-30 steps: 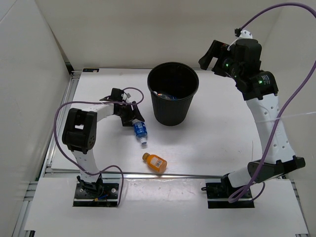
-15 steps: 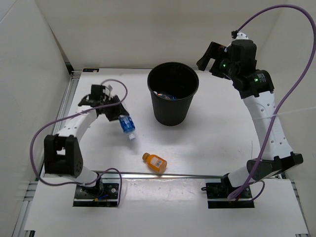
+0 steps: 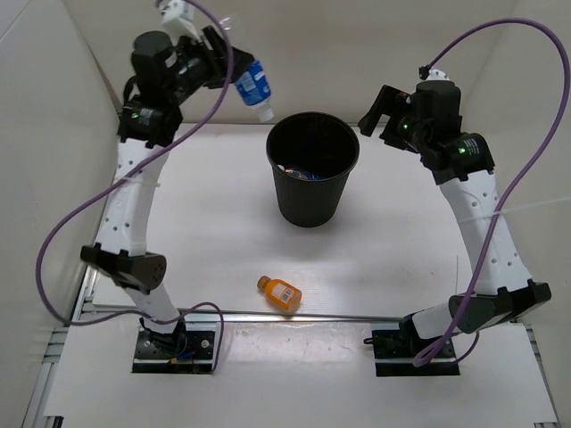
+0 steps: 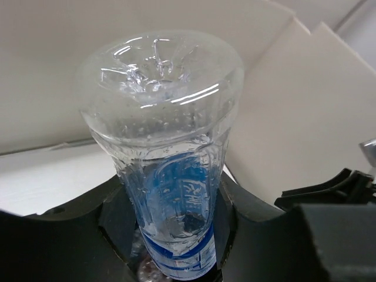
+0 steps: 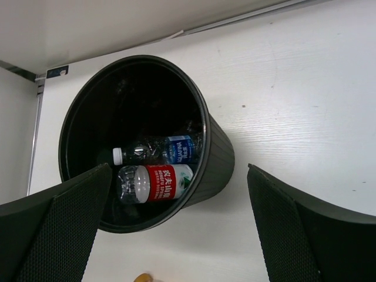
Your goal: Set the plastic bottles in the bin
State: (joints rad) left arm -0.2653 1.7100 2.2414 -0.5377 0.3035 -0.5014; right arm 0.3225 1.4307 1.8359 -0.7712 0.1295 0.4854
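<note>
My left gripper (image 3: pixel 234 71) is raised high at the back left, shut on a clear blue-labelled bottle (image 3: pixel 256 87) that hangs cap-down, up and left of the black bin (image 3: pixel 312 169). The left wrist view shows this bottle (image 4: pixel 170 176) clamped between my pads. Inside the bin (image 5: pixel 217 158) lie a red-labelled bottle (image 5: pixel 155 182) and a blue-labelled one (image 5: pixel 170 150). The short orange bottle (image 3: pixel 280 293) lies on the table in front of the bin. My right gripper (image 3: pixel 382 109) hangs open and empty above the bin's right side.
White walls close in the table (image 3: pixel 401 241) at the left, back and right. A purple cable (image 3: pixel 80 223) loops beside the left arm; another (image 3: pixel 526 160) arcs over the right arm.
My left arm has lifted the blue-labelled bottle from the table left of the bin to high above the bin's back left. The right gripper has shifted only slightly.
</note>
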